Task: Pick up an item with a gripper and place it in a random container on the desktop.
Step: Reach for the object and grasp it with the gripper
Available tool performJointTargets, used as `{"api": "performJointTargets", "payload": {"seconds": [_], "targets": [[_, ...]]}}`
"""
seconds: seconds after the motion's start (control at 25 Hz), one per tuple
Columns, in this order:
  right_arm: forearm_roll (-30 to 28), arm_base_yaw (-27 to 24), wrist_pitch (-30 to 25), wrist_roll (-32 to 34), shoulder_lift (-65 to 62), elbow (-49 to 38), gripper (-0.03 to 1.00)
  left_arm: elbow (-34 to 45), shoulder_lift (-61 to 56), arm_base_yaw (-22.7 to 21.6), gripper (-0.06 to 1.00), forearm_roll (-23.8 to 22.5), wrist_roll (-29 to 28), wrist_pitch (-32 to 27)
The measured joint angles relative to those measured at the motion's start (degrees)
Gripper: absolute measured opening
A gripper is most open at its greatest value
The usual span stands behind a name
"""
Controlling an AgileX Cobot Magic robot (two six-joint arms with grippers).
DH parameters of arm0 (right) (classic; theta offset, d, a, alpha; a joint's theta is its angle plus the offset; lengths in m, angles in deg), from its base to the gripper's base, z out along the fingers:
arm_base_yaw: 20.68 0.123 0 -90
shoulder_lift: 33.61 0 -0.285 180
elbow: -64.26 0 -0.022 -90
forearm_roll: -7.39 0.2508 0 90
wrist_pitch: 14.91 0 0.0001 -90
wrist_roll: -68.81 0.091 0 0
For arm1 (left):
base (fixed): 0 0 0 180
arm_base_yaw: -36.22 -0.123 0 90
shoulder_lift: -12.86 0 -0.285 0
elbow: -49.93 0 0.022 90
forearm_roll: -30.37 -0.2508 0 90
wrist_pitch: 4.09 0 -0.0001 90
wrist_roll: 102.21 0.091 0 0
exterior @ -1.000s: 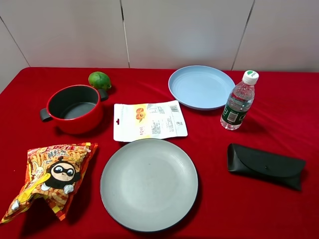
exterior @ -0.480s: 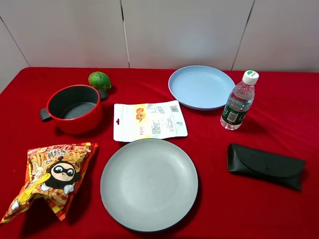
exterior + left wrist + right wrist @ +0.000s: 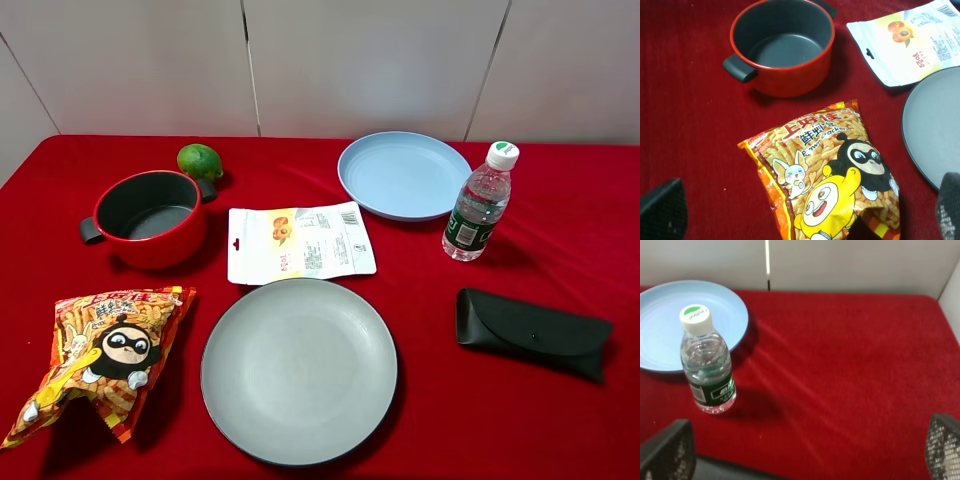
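The right gripper (image 3: 805, 447) is showing its jaws spread wide, one fingertip at each side of the right wrist view, and nothing is sitting between them. Just beyond the jaws in that view, a dark sliver is peeking in at the picture's edge, in front of the water bottle (image 3: 707, 365). This is probably the near edge of the glasses case (image 3: 530, 333), though too little is showing to be sure.

The high camera is showing no arm at all. There the case is lying flat on the right side of the red desk (image 3: 430, 290), nearer the front than the bottle and well apart from it. Its long axis is running across the desk from left to right, with the right end angling a little toward the front edge and the flap facing up.

The left gripper (image 3: 805, 206) is also showing open, empty jaws. It is looking down on the snack bag (image 3: 830, 175) and the red pot (image 3: 782, 45) on the left side of the desk, and the case is not appearing in its view. The right arm is therefore looking like the nearer one, and closing across the case's short width is looking like the sensible grip. The grey plate (image 3: 298, 370) is waiting bare just left of the case.
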Motion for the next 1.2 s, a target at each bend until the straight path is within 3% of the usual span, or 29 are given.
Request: {"api": "performJointTargets", "payload": {"seconds": [0.24, 0.6, 1.0, 1.2], "targets": [[3.3, 0.0, -3.1, -3.7, 6.8, 0.0, 0.69, 0.0, 0.0, 0.0, 0.99, 0.0, 0.0, 0.0], [10.4, 1.9, -4.1, -19.1, 14.1, 0.0, 0.69, 0.0, 0.0, 0.0, 0.99, 0.0, 0.0, 0.0], [5.8, 13.0, -4.5, -21.9, 26.5, 0.0, 0.69, 0.0, 0.0, 0.0, 0.99, 0.0, 0.0, 0.0], [5.8, 14.8, -2.6, -23.9, 33.3, 0.0, 0.69, 0.0, 0.0, 0.0, 0.99, 0.0, 0.0, 0.0]]}}
